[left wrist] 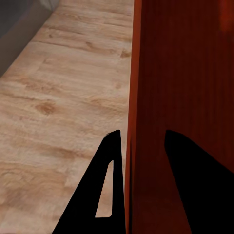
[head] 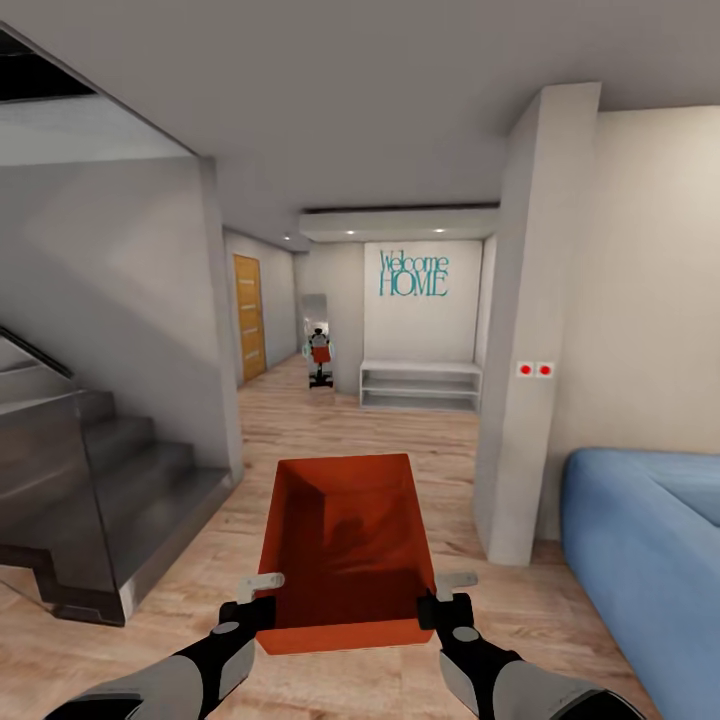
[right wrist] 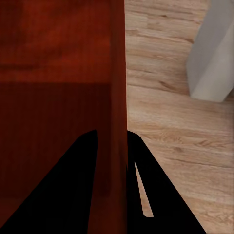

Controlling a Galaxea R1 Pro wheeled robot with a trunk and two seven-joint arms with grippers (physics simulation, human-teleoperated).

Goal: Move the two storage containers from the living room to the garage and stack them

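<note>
**Hauling one orange bin through the house, both grippers clamped on it**

Carrying the storage container (head: 345, 545) out in front of me right now, held up off the wood plank floor (head: 400, 425) between both arms. It's the orange-red open-topped bin, empty inside as far as I can see, long axis pointing away from me.

Left gripper (head: 262, 592) is pinched onto the left side wall near the closest corner. In the left wrist view the gripper (left wrist: 141, 161) straddles the wall of the container (left wrist: 180, 73), one finger outside, one inside, squeezed right against it. Right gripper (head: 441, 592) mirrors that on the right wall, and its wrist view shows the same thing: gripper (right wrist: 113, 156) closed over the container (right wrist: 58, 53) wall with a finger on each face.

Surroundings (head view): grey staircase (head: 100, 480) off to my left with a glass panel, blue sofa (head: 645, 560) on my right, and a white pillar (head: 525, 340) with two red buttons (head: 535, 369) just beside the sofa. Straight ahead there's a hallway with a "Welcome HOME" sign (head: 413, 273) above a low white shelf (head: 420, 385), a wooden door (head: 249, 316) on the left wall, and a mirror (head: 317, 335) showing a small reflection of the robot carrying something orange.
</note>
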